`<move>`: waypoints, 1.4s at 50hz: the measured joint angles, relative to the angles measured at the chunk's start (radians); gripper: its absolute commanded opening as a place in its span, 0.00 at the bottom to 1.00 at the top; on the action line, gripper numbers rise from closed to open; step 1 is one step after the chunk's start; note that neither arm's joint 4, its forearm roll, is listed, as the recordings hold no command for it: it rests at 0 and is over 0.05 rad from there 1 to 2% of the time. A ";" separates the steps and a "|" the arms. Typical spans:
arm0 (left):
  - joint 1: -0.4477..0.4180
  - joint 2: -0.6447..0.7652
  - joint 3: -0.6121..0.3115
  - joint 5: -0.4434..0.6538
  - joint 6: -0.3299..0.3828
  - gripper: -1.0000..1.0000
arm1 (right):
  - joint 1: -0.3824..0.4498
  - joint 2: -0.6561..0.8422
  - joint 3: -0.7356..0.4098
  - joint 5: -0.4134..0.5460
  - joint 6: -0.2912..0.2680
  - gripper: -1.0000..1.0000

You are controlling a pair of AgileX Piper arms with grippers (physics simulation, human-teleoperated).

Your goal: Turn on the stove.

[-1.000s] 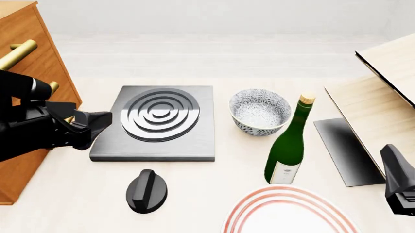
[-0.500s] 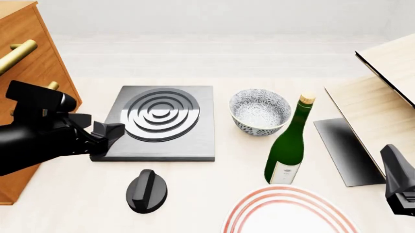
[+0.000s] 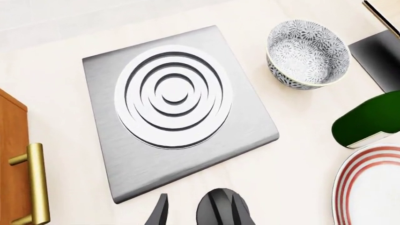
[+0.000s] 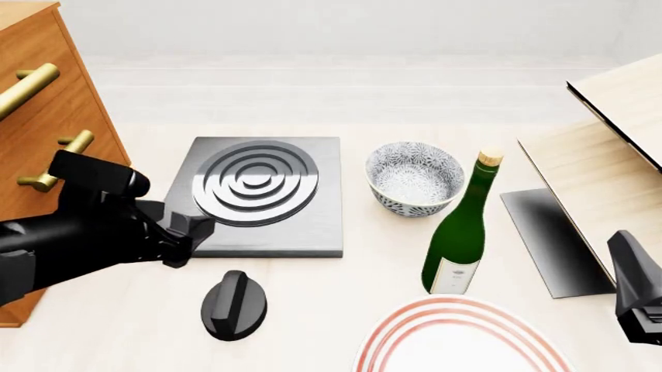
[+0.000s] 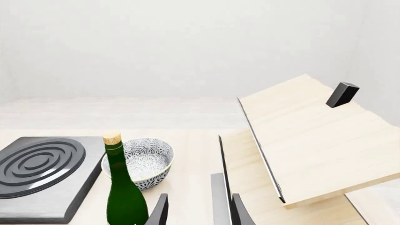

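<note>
The stove [image 4: 259, 194] is a square grey metal slab with raised concentric burner rings at the table's centre left. It also shows in the left wrist view [image 3: 175, 108] and the right wrist view [image 5: 44, 168]. Its black ridged knob [image 4: 234, 304] lies on the table in front of the slab. My left gripper [image 4: 197, 232] is open and hovers at the slab's front left corner, above and behind the knob, apart from it. In the left wrist view the knob [image 3: 217, 211] shows between the fingers of the left gripper [image 3: 200, 215]. My right gripper [image 4: 636, 298] is open and empty at the right edge.
A patterned bowl [image 4: 415, 177] and a green bottle [image 4: 458, 232] stand right of the stove. A red-ringed plate [image 4: 463, 341] lies at the front. A wooden cabinet [image 4: 42, 101] with brass handles is at the left. A dark flat panel [image 4: 553, 240] and wooden boards [image 4: 610, 155] are at the right.
My left gripper has moved right and toward the front, from the stove's left edge to its front left corner, closer to the knob. The right arm has not moved.
</note>
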 measured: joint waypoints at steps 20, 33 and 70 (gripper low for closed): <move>-0.017 0.067 0.031 -0.064 -0.019 1.00 | 0.000 0.006 0.003 -0.008 0.000 1.00; -0.038 0.110 0.043 -0.109 -0.043 1.00 | 0.000 0.008 0.004 -0.011 0.000 1.00; -0.074 0.252 0.103 -0.273 -0.094 1.00 | 0.000 0.008 0.004 -0.012 0.000 1.00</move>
